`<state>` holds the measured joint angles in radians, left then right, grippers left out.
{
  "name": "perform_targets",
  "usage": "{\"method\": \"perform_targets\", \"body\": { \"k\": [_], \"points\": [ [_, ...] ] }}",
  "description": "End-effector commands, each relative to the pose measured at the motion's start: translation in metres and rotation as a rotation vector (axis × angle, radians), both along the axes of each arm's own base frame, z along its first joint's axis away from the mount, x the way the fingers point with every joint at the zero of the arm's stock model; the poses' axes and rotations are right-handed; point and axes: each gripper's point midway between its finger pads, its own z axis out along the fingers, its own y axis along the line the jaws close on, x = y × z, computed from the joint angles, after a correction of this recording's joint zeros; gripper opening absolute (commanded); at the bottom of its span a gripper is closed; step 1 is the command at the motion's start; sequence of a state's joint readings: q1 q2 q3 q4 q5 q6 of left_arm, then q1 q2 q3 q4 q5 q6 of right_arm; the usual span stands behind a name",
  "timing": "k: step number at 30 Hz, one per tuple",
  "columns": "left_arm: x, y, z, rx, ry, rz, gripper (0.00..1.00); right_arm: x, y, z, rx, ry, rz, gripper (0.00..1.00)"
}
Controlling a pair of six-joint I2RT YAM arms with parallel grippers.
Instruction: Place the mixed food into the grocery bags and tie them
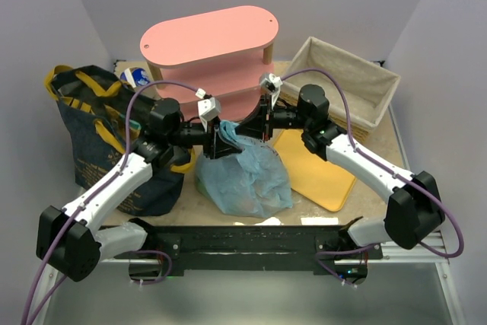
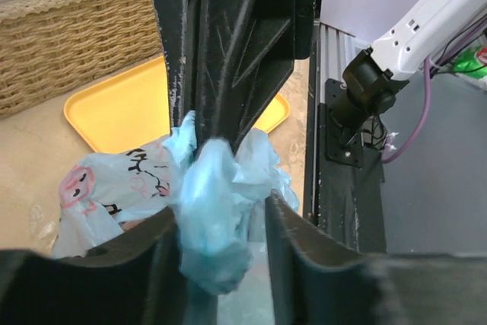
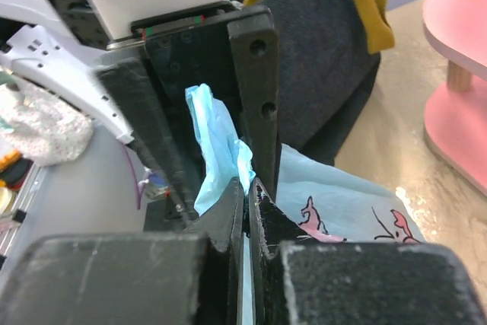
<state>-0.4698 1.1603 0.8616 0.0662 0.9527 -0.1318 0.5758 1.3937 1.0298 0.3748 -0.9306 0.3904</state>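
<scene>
A pink shelf unit [image 1: 209, 36] with rounded boards is seen at the middle of the far edge of the desk [image 1: 303, 202]. At the left edge the dark denim tote [image 1: 91, 135] is stood upright, and its mustard-yellow handles [image 1: 103, 85] are hung over its open top. What is inside the tote cannot be told. In the far right corner a woven basket [image 1: 350, 81] with pale cloth lining is placed. A flat yellow tray [image 1: 312, 169] is laid between this basket and the near edge.

The light-blue plastic bag [image 1: 247, 176] is stood at the middle of the near edge, just beside the tote, with the tray on its other side. It is printed with small pink figures and black marks. Its body is full and rounded, but the contents cannot be made out. The top of the bag is gathered upward into a twisted bunch.

This bunch is held from one side above the bag. The left gripper [image 2: 221, 211] is opening, and the thick twist of plastic is loose between its fingers [image 2: 283, 222]. The right gripper [image 3: 247, 197] is closed almost fully, and a thin strip of the blue plastic is pinched between its tips. The two grippers are very close, nearly touching.
</scene>
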Motion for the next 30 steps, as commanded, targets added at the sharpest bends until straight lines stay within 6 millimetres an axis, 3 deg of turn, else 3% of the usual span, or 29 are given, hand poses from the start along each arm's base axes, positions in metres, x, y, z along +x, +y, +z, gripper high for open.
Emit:
{"method": "perform_targets", "body": {
  "k": [1, 2, 4, 18, 23, 27, 30],
  "points": [
    [-0.001, 0.005, 0.032, -0.010, -0.111, 0.022, 0.54, 0.007, -0.003, 0.024, 0.018, -0.071, -0.065, 0.00],
    [-0.004, 0.007, 0.032, -0.003, -0.101, 0.027, 0.61, 0.009, -0.003, 0.023, 0.013, -0.067, -0.075, 0.00],
    [-0.005, 0.008, 0.039, -0.015, -0.116, 0.032, 0.63, 0.010, -0.003, 0.021, 0.008, -0.064, -0.077, 0.00],
    [0.028, 0.000, 0.049, -0.080, -0.075, 0.155, 0.65, 0.005, -0.006, 0.020, -0.015, -0.085, -0.079, 0.00],
    [0.034, -0.003, 0.038, -0.074, -0.029, 0.162, 0.49, 0.004, -0.007, 0.021, -0.016, -0.090, -0.082, 0.00],
    [0.033, -0.003, 0.034, -0.064, -0.024, 0.156, 0.25, 0.006, -0.008, 0.020, -0.032, -0.078, -0.106, 0.01],
    [0.030, -0.001, 0.032, -0.056, -0.037, 0.154, 0.19, 0.008, -0.010, 0.021, -0.040, -0.073, -0.127, 0.05]
  ]
}}
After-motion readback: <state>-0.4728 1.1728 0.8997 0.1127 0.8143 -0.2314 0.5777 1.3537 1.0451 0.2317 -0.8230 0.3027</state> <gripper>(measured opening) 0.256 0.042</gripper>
